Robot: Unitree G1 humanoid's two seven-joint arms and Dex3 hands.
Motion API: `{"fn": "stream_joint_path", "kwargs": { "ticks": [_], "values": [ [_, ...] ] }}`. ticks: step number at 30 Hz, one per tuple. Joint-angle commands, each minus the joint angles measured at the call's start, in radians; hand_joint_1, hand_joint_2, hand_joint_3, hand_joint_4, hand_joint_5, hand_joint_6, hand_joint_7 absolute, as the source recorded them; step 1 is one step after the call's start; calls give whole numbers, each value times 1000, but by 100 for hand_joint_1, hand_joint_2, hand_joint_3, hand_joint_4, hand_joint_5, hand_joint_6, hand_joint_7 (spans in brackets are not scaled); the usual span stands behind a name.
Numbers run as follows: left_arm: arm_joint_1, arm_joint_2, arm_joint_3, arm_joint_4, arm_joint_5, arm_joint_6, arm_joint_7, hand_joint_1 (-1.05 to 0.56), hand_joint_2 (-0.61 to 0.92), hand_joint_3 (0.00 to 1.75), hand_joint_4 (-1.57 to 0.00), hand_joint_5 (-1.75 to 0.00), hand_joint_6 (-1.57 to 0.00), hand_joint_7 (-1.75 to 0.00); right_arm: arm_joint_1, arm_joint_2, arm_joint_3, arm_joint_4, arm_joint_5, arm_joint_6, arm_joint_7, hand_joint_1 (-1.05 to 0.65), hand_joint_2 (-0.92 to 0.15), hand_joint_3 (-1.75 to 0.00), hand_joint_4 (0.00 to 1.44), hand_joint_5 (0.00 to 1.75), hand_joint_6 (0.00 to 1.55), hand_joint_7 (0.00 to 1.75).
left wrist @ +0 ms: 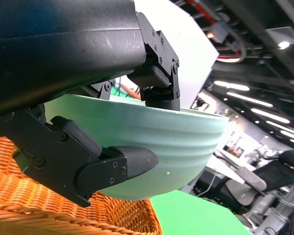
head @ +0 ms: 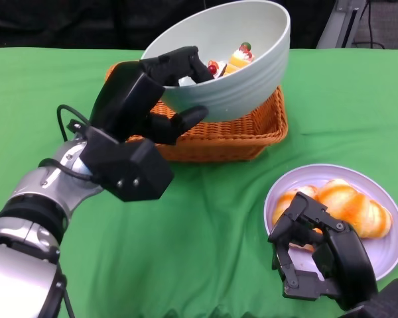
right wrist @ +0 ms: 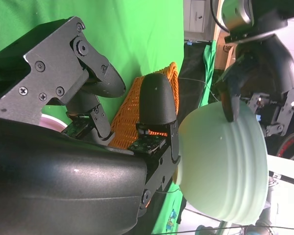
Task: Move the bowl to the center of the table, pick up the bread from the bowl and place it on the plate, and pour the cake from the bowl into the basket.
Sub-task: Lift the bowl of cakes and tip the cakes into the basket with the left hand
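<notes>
gripping the pale green bowl by its rim over the wicker basket, my left hand needed slow tilting so the cake dropped inside; my right hand hung empty, fingers loosely curled.

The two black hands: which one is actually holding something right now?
The left hand: it grips the tilted pale green bowl above the basket. The right hand holds nothing, beside the plate.

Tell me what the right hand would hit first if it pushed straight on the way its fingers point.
Probably the bread on the plate; the right hand's fingers already reach over it.
</notes>
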Motion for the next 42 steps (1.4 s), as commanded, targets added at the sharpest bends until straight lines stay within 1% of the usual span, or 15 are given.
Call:
{"fn": "stream_joint_path", "kwargs": {
  "ticks": [1,8,12,16,20,23,24,26,28,30,36,40,42],
  "values": [
    [-46,-15,26,10,-44,38,-17,-16,67,95,-75,-175,-67,-146,-7,-11,-7,9,12,-14,0,5,-47,-137,86,175,58,166],
    [-58,-62,50,24,-82,104,-43,-15,68,94,-75,-175,-68,-147,-12,-14,-6,26,14,-22,7,5,-46,-138,86,175,58,165],
    [-66,-87,64,33,-102,136,-65,-15,69,95,-74,-175,-64,-156,-17,-16,-8,38,11,-31,7,5,-46,-139,86,175,59,165],
    [-75,-110,81,39,-126,163,-89,-16,70,94,-73,-175,-60,-159,-26,-21,-8,60,10,-48,12,3,-45,-138,84,175,58,165],
    [-83,-144,128,45,-185,185,-140,-18,73,87,-76,-175,-62,-155,-28,-22,-8,64,8,-43,10,2,-45,-138,84,175,58,165],
    [-89,-168,161,45,-228,198,-185,-17,76,84,-78,-175,-58,-159,-34,-22,-9,74,0,-48,3,2,-45,-138,84,175,58,165],
    [-92,-177,177,45,-250,206,-210,-19,79,81,-79,-175,-56,-160,-39,-22,-10,84,-1,-58,2,2,-44,-138,84,175,59,165],
    [-97,-202,223,44,-312,225,-279,-23,88,65,-81,-175,-54,-161,-47,-20,-10,104,3,-73,5,1,-44,-138,84,175,59,165],
    [-104,-226,268,40,-376,259,-341,-25,91,57,-81,-175,-55,-160,-51,-21,-10,115,-4,-85,-1,1,-44,-137,84,175,59,164],
    [-113,-243,300,36,-418,288,-378,-24,92,55,-79,-175,-56,-160,-55,-23,-9,124,-10,-96,-4,1,-44,-138,85,175,59,164],
    [-150,-279,401,31,-550,385,-499,-20,90,53,-63,-175,-56,-157,-54,-22,-7,126,-13,-95,-10,0,-44,-137,84,175,59,164],
    [-182,-317,516,22,-699,496,-602,-22,86,55,-58,-175,-58,-154,-52,-26,-3,128,-17,-96,-11,0,-44,-137,84,175,59,165],
    [-192,-330,555,16,-751,540,-632,-20,84,58,-59,-175,-60,-152,-53,-29,-2,130,-24,-101,-14,0,-44,-137,84,175,58,165]
  ]
}}
